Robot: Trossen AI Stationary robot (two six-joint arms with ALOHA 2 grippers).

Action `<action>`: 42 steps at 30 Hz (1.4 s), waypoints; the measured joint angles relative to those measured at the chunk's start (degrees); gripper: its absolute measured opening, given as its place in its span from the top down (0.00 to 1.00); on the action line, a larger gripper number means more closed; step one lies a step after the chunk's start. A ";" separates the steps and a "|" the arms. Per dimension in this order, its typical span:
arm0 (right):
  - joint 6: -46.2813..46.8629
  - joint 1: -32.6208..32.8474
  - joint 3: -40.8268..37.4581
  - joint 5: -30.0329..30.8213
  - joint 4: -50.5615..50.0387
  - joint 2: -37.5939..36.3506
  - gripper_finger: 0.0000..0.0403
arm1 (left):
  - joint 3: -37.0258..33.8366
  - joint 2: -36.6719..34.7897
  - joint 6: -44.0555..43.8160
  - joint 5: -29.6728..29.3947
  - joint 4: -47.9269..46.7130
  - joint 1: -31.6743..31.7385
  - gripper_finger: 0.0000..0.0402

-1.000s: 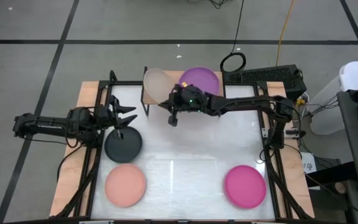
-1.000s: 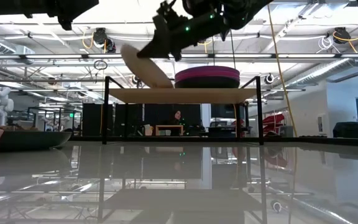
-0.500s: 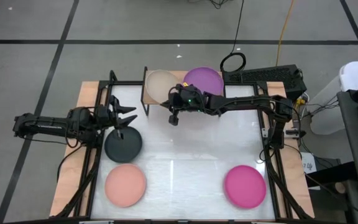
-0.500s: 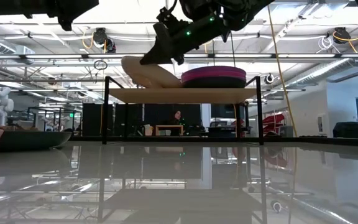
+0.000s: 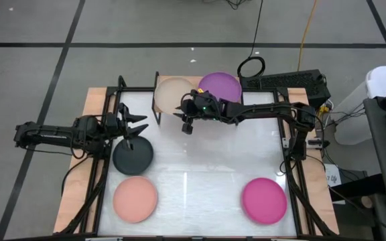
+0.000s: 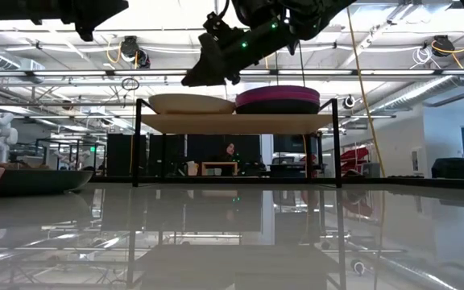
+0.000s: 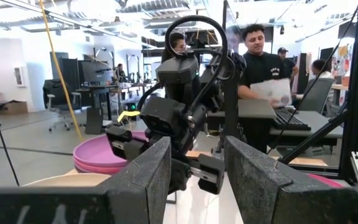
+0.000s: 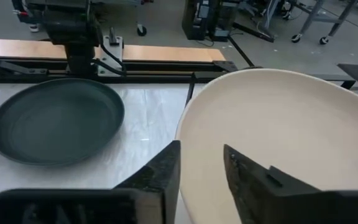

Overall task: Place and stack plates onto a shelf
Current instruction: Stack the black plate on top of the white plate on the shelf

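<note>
The beige plate [image 5: 171, 94] lies flat on the left half of the shelf [image 6: 236, 123], matte and round, touching the stack of purple-topped plates [image 5: 218, 86] beside it, and my right pincer [image 5: 187, 121] hangs just over its near edge with the fingers parted and holding nothing. My left pincer [image 5: 136, 126] waits spread above the dark grey plate [image 5: 133, 154] on the desk [image 5: 200, 174]; the salmon plate [image 5: 135, 198] and magenta plate [image 5: 264, 199] lie nearer the front. My right arm hides part of the purple stack, so I cannot count the plates in it.
</note>
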 joint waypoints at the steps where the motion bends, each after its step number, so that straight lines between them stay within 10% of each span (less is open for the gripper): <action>1: 0.00 -0.01 0.00 0.00 0.02 0.00 0.72 | 0.00 0.00 0.00 0.00 0.00 0.00 0.61; 11: -3.88 4.07 -0.09 -0.33 -0.22 -8.46 0.67 | 0.10 0.61 -0.25 1.38 -3.37 -0.38 0.61; 19: -4.24 11.67 -4.84 -0.16 -3.04 -19.86 0.68 | 11.08 13.00 -4.32 -4.63 -23.44 -8.21 0.61; 34: 0.57 25.00 -36.79 7.07 16.22 -39.66 0.68 | 28.33 47.09 -52.44 -6.29 -65.90 -13.03 0.61; 42: -0.26 26.39 -46.13 7.74 27.99 -45.87 0.68 | 30.40 58.19 -60.93 1.43 -67.42 -13.05 0.61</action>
